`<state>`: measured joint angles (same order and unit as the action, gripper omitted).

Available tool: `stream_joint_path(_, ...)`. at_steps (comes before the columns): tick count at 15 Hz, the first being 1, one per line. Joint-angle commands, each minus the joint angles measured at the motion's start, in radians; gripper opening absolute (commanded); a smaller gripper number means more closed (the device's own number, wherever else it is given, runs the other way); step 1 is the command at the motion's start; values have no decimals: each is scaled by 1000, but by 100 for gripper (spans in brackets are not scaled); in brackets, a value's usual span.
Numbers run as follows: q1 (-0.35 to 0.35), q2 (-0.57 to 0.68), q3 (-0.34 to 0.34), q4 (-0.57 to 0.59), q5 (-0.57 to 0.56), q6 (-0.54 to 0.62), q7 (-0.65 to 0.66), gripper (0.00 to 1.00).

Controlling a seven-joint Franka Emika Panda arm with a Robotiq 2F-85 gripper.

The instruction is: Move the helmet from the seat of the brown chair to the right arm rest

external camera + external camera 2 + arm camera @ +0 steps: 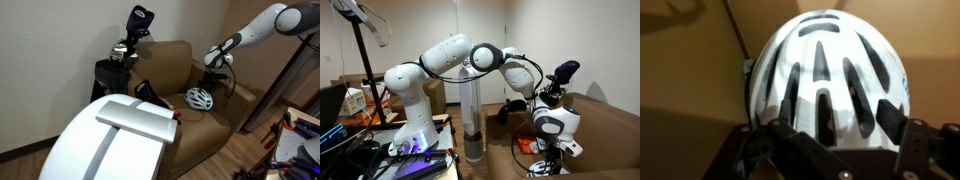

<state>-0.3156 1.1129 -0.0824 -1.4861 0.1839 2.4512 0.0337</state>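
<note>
A white helmet [200,98] with black vents lies on the seat of the brown chair [175,62], toward the arm rest [232,100] on the arm's side. In the wrist view the helmet [830,70] fills most of the frame. My gripper [214,68] hangs just above the helmet, pointing down. Its two black fingers [840,135] stand wide apart at the bottom of the wrist view, open and empty. In an exterior view the gripper [555,152] is low beside the chair [610,130], and I can partly make out the helmet there.
A golf bag with a dark club cover [138,22] leans against the chair's far arm rest. A black and orange item [148,92] lies on the seat beside the helmet. A large white rounded object [110,140] fills the foreground. Cluttered tables stand at the edges [350,100].
</note>
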Motion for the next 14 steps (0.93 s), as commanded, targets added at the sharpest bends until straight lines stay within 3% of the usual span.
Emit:
stream_joint_path(1,-29,2,27,16,10,-7,-47,100)
stream_joint_path(14,-27,66,7,93,1,-17,-34,100)
